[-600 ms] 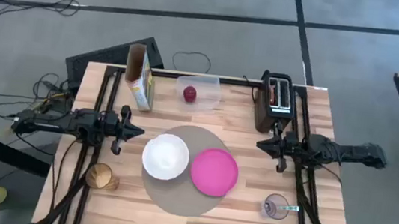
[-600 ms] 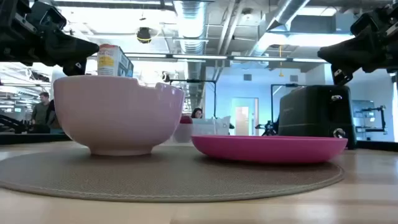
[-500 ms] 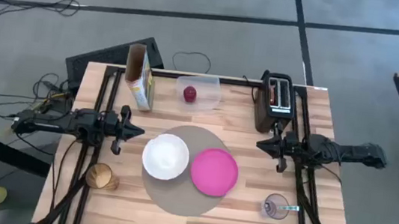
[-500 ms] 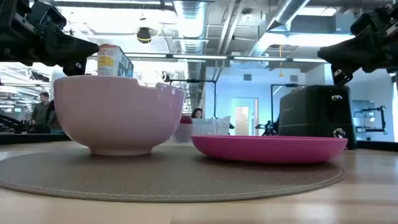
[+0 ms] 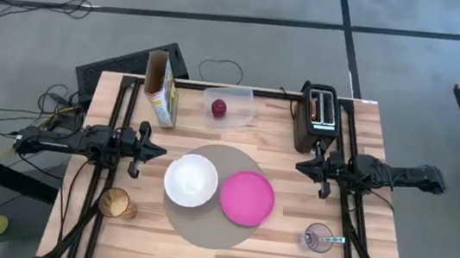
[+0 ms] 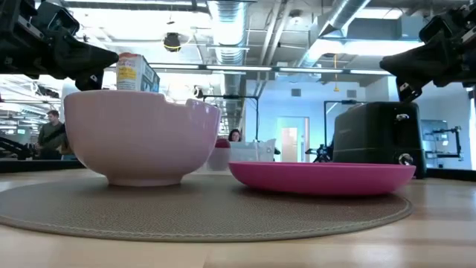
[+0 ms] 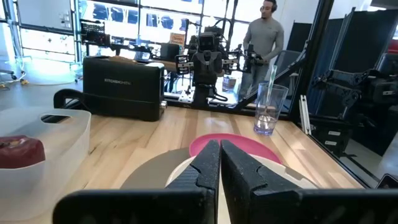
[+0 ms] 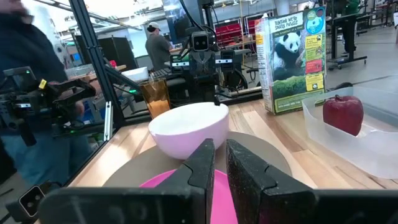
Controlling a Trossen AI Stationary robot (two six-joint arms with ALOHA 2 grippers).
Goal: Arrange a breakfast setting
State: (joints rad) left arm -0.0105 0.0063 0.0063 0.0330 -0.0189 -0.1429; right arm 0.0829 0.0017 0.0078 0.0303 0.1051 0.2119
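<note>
Breakfast things sat exactly where they had half a second earlier; nothing on the worktop had shifted, and neither arm had stirred.

Going from the left: the left gripper hung above the worktop just left of the mat, its jaws pressed together on nothing, as its own wrist view showed. Behind it stood a cereal box, and near the front left corner an amber cup. The white bowl rested on the left half of the round mat, with the pink plate just beside it on the right half, bare of any food. At the back, the apple lay inside the clear tub (so it had yet to be fetched). The toaster stood at the back right; whether toast sat in its slots I could not tell. The right gripper hovered in front of the toaster, to the right of the plate, jaws nearly touching and empty. Near the front right edge stood the glass with the spoon in it, well off the mat.

That stillness suggested a pause between steps: bowl and plate looked placed, while apple, glass and spoon probably awaited moving.
</note>
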